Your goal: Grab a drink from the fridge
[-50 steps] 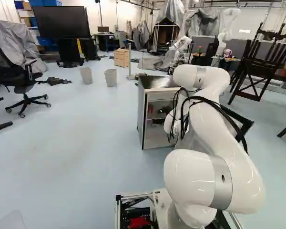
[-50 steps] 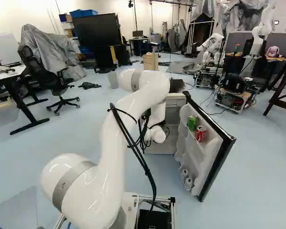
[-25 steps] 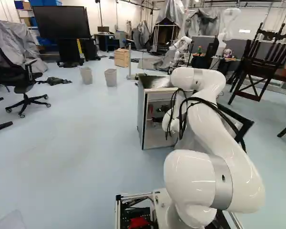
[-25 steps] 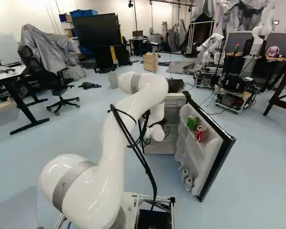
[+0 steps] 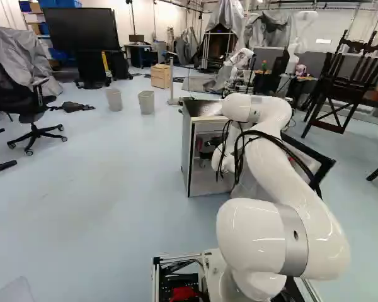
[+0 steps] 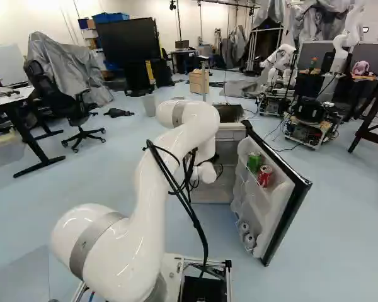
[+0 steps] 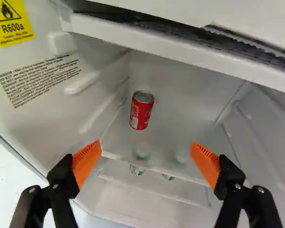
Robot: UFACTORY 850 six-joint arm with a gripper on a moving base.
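- ok so the red can (image 7: 141, 110) is standing upright on a see-through shelf (image 7: 171, 128) in the fridge (image 5: 187, 151), lid up, base down
- long axis runs straight up from the shelf, and in the wrist view the lid end tips slightly toward the camera, so you get the top plus the side
- it's towards the back, near the side wall with the printed labels (image 7: 39, 78)
- gripper (image 5: 206, 152) is reaching into the fridge, and the wrist view has its fingers spread wide, orange pads (image 7: 86, 159) well apart, holding nothing
- the can sits ahead of the gap, pretty much lined up with the middle, touching neither finger
- under that shelf there are probably two more cans (image 7: 143, 151), kinda murky through it
- door (image 6: 288, 217) is swung out, with a green can (image 6: 254, 162) and a second red one (image 6: 264, 176) side by side in its upper rack, plus two pale cans (image 6: 249, 240) lower down
- white arm (image 5: 283, 163) bends over in front of the fridge
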